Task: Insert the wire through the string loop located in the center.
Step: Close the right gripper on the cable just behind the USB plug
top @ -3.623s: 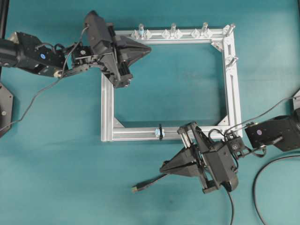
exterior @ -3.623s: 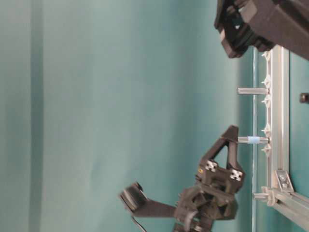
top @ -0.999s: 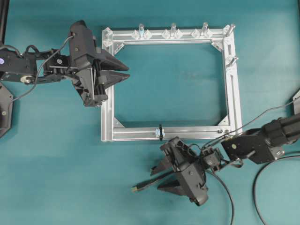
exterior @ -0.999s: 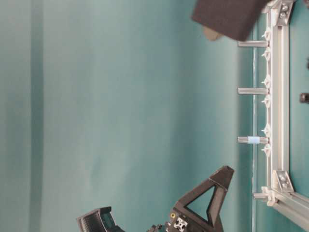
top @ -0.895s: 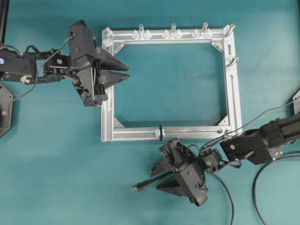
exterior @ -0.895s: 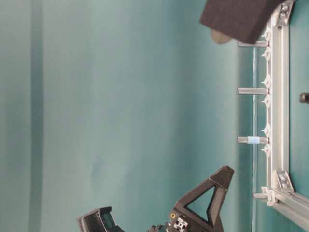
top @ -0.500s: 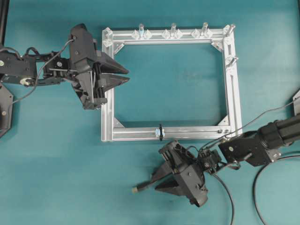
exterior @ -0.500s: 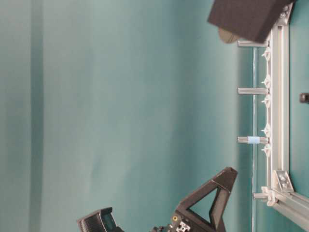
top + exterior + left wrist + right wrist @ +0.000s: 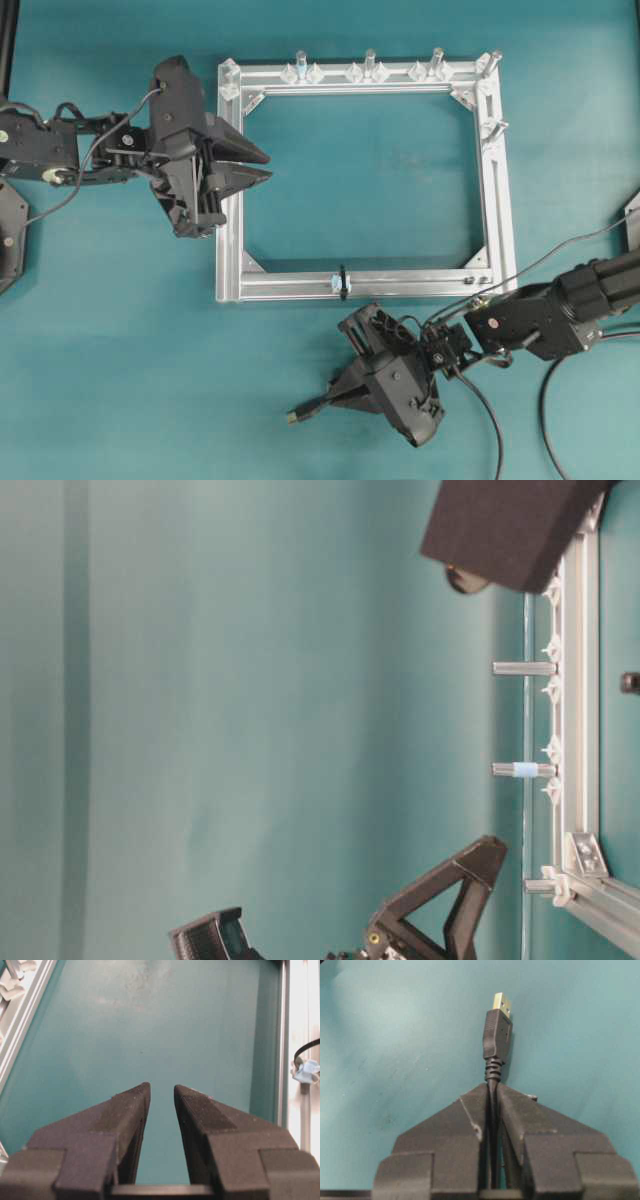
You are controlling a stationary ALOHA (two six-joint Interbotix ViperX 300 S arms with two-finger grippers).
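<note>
The wire is a thin black cable ending in a metallic USB-style plug. My right gripper is shut on it just behind the plug, which sticks out past the fingertips. In the overhead view this gripper sits below the frame's bottom bar, pointing left. The string loop is a small black ring around the middle of that bar, apart from the wire. It also shows at the right edge of the left wrist view as the string loop. My left gripper hovers over the frame's left bar, open with a narrow gap and holding nothing.
The silver aluminium frame lies flat on the teal table, with upright posts along its top bar and right side. A thicker black cable curves at the lower right. In the table-level view the frame stands at the right edge.
My right gripper has shut on the wire behind the plug and shifted slightly downward with it. The left gripper has drifted slightly along the frame's left bar.
</note>
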